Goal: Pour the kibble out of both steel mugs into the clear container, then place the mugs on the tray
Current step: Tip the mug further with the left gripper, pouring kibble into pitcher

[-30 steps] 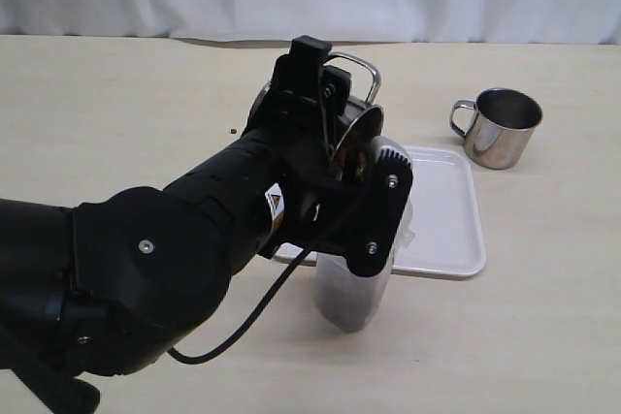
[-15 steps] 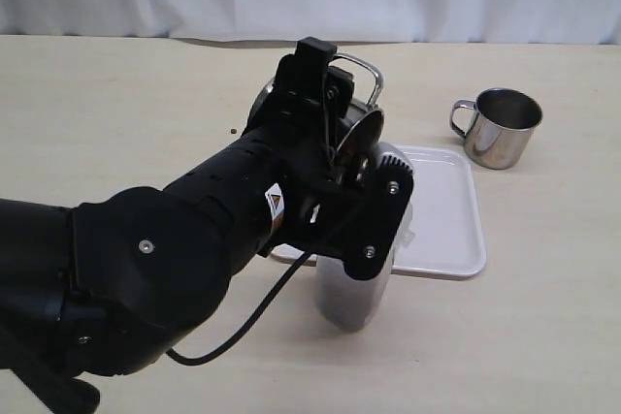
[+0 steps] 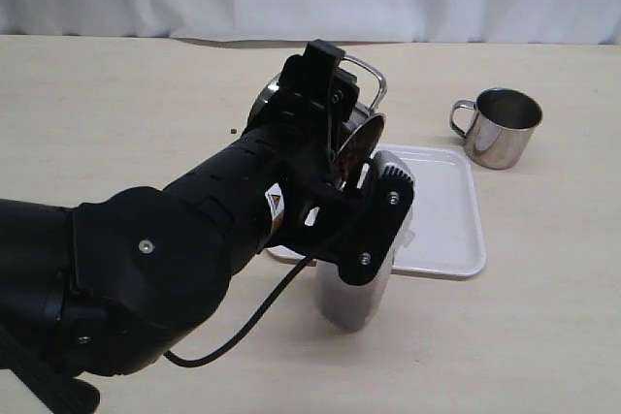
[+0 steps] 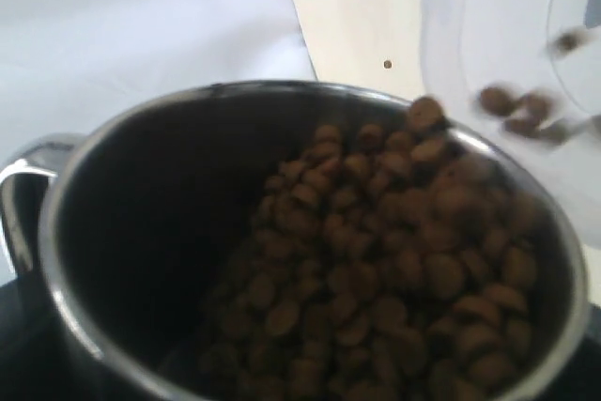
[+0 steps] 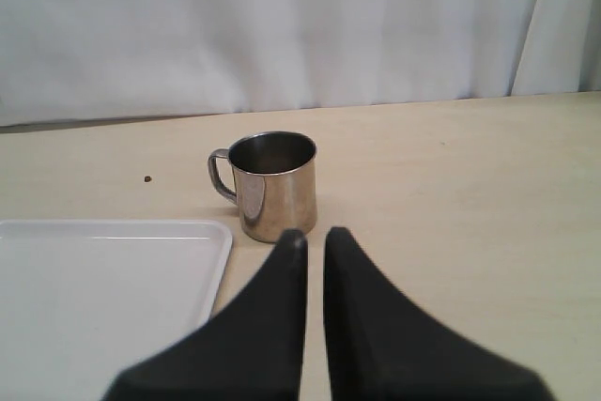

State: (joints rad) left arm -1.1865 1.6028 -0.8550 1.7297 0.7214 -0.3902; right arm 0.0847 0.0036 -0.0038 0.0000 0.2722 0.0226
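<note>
My left tool [image 3: 335, 131] was clamped on the tilted mug [image 4: 131, 223], whose mouth leaned over the container [image 3: 354, 300]. Kibble [image 4: 376, 260] was spilling across the lip. Plenty lay inside the mug, so I judged the pour well short of done. The container stood on the surface [image 3: 116, 113] just beside the tray's [image 3: 448, 232] near edge. My right tool [image 5: 315, 243] was empty, its fingers narrowed to a slit, and it aimed straight at the other mug [image 5: 274, 187]. That one stood upright just past the tray's far corner, handle toward the tray, with bare surface on its other sides. The right arm was plainly nearer it. I could not tell whether it held kibble.
</note>
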